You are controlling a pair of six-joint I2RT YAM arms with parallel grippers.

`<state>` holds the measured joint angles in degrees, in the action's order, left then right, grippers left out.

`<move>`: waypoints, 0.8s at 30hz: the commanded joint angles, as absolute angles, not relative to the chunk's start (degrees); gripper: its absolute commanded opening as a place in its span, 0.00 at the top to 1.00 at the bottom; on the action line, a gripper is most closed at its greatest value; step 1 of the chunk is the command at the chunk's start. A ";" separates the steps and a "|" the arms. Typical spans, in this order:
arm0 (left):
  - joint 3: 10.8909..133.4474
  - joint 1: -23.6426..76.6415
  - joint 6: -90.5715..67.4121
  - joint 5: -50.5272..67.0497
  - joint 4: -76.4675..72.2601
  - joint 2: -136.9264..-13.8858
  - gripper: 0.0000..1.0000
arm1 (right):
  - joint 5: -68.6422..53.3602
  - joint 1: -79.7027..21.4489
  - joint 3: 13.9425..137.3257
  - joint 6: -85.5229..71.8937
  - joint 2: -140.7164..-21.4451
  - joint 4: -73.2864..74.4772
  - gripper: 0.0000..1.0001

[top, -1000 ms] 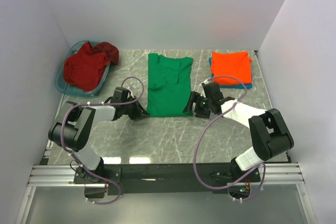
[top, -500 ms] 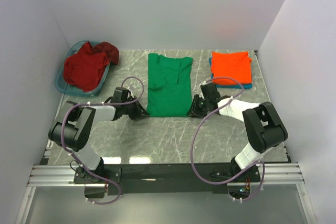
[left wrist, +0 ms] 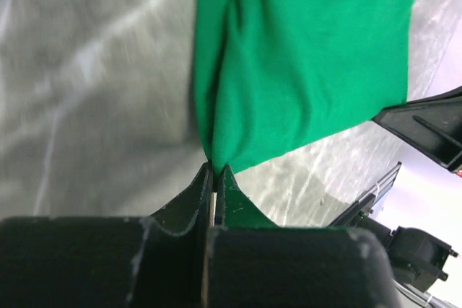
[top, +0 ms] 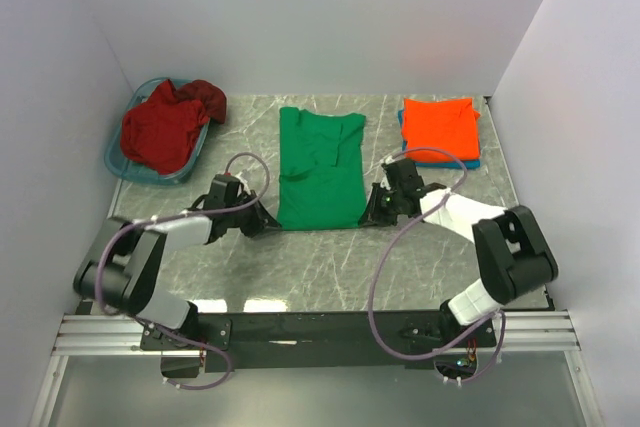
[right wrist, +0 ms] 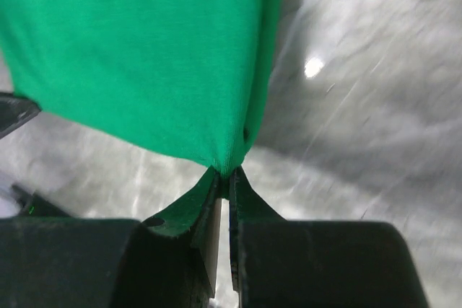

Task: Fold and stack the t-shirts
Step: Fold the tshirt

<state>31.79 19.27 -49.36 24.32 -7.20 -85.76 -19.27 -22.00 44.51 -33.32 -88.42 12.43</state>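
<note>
A green t-shirt (top: 320, 169), folded lengthwise into a long strip, lies in the middle of the table with its collar end to the rear. My left gripper (top: 268, 226) is shut on its near left corner (left wrist: 215, 158), and my right gripper (top: 366, 217) is shut on its near right corner (right wrist: 229, 165). Both near corners are pinched into a point between the jaws. A folded orange t-shirt (top: 440, 128) rests on a blue one (top: 470, 160) at the back right. Dark red t-shirts (top: 165, 127) are heaped in the basket.
A teal basket (top: 118, 163) stands at the back left against the left wall. White walls close in the table on the left, rear and right. Grey marble tabletop (top: 330, 262) shows between the arms and the near edge.
My right gripper closed on the shirt's near right corner. The left arm stretched out lower, still holding its corner, and the shirt's near edge shifted slightly.
</note>
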 commanded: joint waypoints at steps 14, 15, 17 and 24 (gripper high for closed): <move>31.63 22.24 -48.96 12.40 22.30 -44.41 1.00 | -30.13 -29.26 48.42 -29.18 -64.87 41.21 0.92; 32.08 22.24 -48.96 12.13 23.63 -43.17 1.00 | -31.19 -29.88 48.69 -29.79 -64.08 42.00 0.92; 33.30 22.32 -49.30 11.08 25.65 -40.10 1.00 | -32.69 -31.80 49.83 -30.41 -62.14 44.20 0.92; 37.52 22.24 -49.14 9.24 29.97 -34.98 1.00 | -36.90 -33.49 51.86 -31.99 -58.27 48.16 0.92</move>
